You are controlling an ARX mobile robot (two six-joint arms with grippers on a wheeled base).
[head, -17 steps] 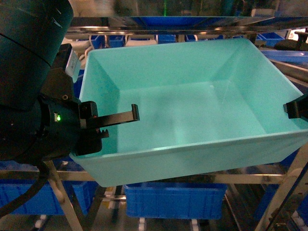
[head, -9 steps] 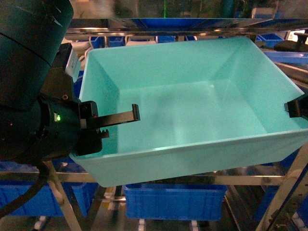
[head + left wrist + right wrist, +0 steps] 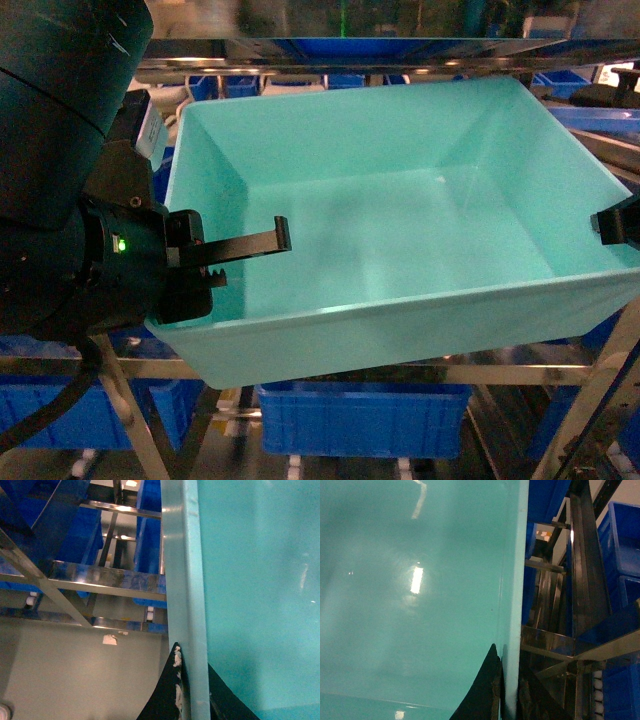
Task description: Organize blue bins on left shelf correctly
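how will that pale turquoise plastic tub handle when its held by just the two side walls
The pale turquoise plastic tub shows nothing inside, so it is probably light for its size. Its thin rim and walls may flex where the left gripper and right gripper pinch them. The glossy surface looks slippery, so it could slide or tilt.

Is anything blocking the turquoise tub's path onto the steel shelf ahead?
Nothing visible does. The turquoise tub is held by the left gripper and right gripper, each clamped on a side wall, in front of the steel shelf. Blue crates sit on the level below it.
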